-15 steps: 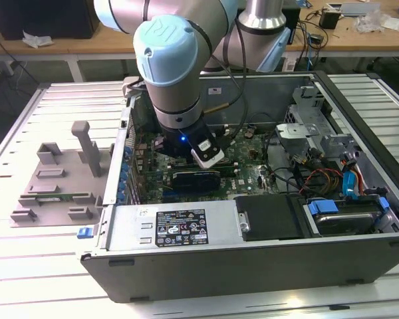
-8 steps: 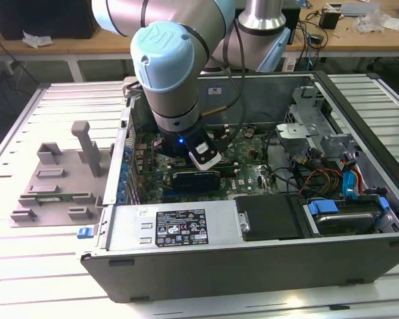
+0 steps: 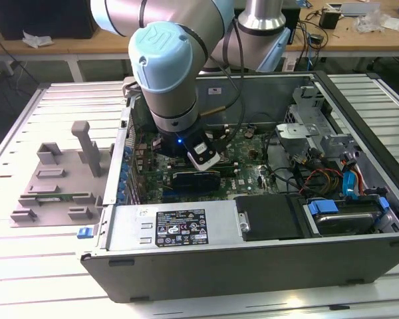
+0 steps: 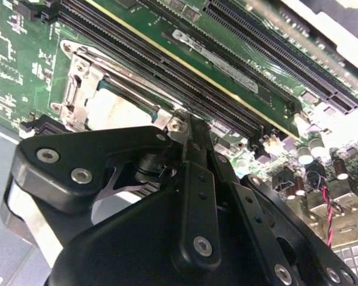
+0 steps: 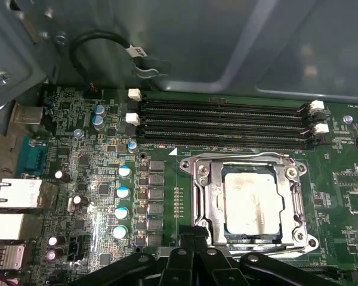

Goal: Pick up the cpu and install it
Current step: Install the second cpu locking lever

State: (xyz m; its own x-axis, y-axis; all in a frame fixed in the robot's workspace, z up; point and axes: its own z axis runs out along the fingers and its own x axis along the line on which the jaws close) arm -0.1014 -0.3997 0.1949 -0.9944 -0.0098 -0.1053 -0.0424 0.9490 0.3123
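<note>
The arm (image 3: 166, 73) is seen reaching down into an open computer case (image 3: 253, 199) laid on a slatted counter (image 3: 26, 279), with a grey fixture (image 3: 60, 176) resting on the counter at the exterior view's left. In the first wrist view, the cpu (image 5: 253, 202), its silvery top smudged, is seated inside the metal-framed socket (image 5: 203, 196) on the green motherboard (image 5: 95, 179), just beside four black memory slots (image 5: 221, 122). The end effector (image 5: 194, 235) is held directly at the socket's edge, its black fingers (image 5: 194, 244) pressed together with nothing between them. In the second wrist view, the same closed tip (image 4: 188, 122) is shown next to the socket frame, the cpu (image 4: 110, 110) lying just beyond it. A black expansion card (image 3: 196, 179) is visible beneath the wrist in the exterior view.
</note>
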